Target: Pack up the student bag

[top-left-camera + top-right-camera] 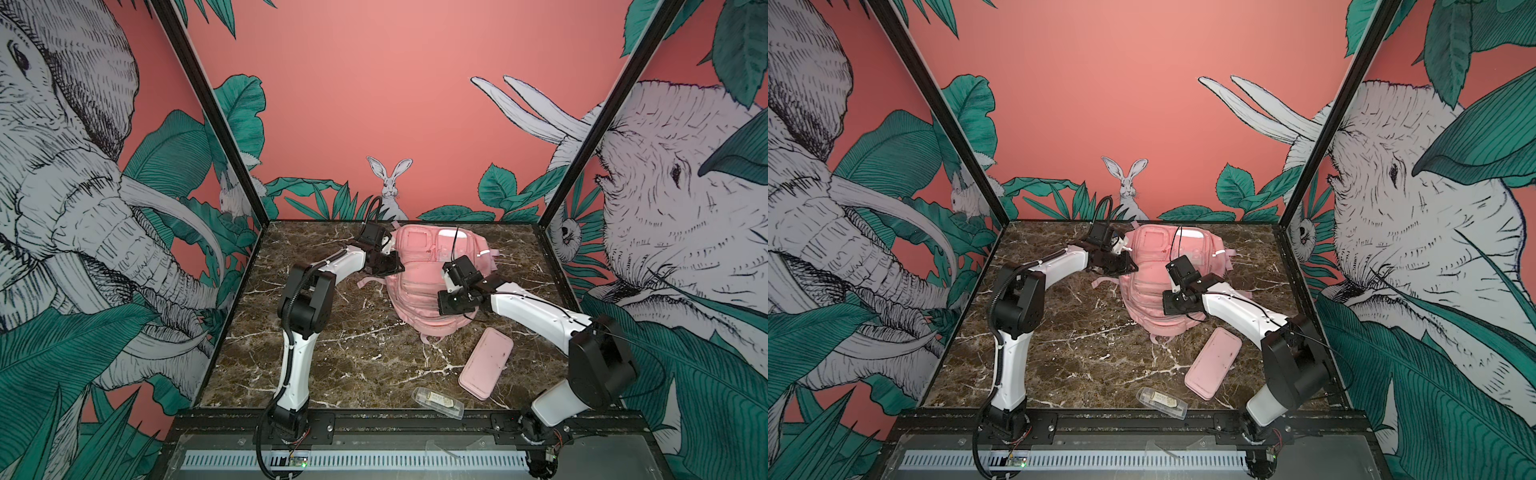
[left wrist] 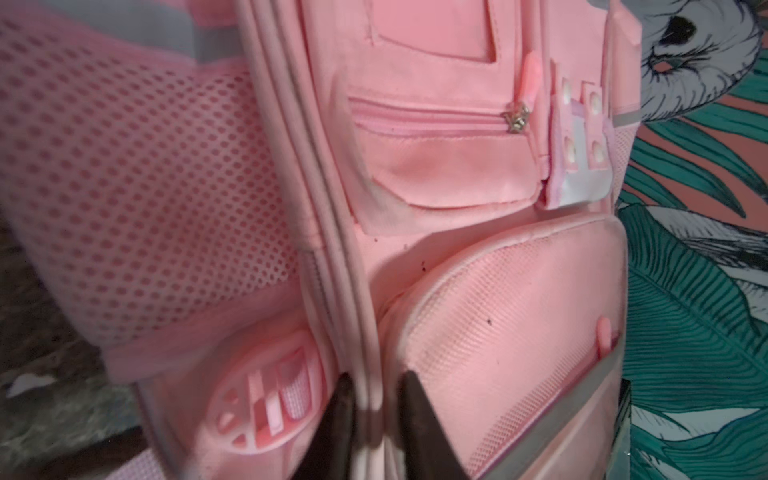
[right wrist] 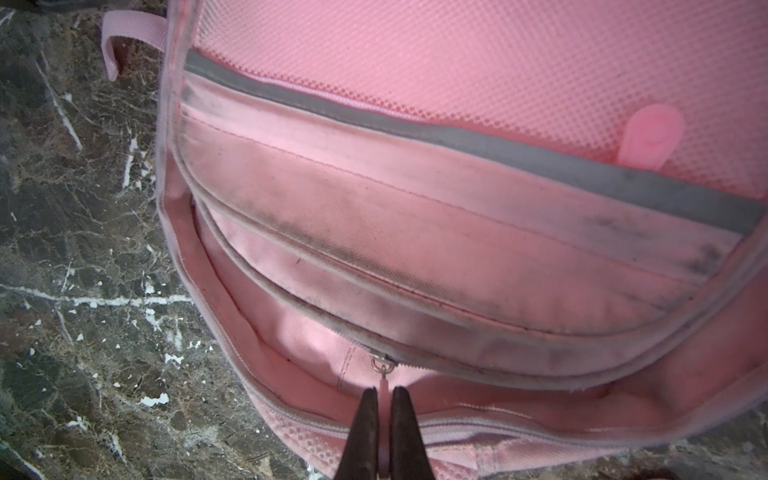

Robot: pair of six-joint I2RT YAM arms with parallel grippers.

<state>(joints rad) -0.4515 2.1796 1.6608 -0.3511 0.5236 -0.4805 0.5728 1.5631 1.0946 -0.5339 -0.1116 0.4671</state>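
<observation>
While the student bag (image 1: 419,266) lies front-up on the marbled desk (image 1: 332,340), toward the back and about midway across in both top views, both arms reach in over it from either side. The left gripper (image 2: 372,386) is closed narrow on the bag's left edge, its dark fingers (image 2: 419,415) pinching the pale piped seam (image 2: 332,249) that runs between the mesh side pocket and the front pockets. The right gripper (image 3: 384,392) sits low over the nearer end of the bag, its jaws almost together on the thin pink zip pull (image 3: 384,382) that hangs from a small metal slider (image 3: 382,365). Beside that slider the compartment gapes, showing pink lining under a grubby piped flap. A flat pink pencil case (image 1: 486,363) lies on the desk apart from the bag, nearer the front on the right, and a clear packet (image 1: 438,402) rests just beside it by the front edge.
</observation>
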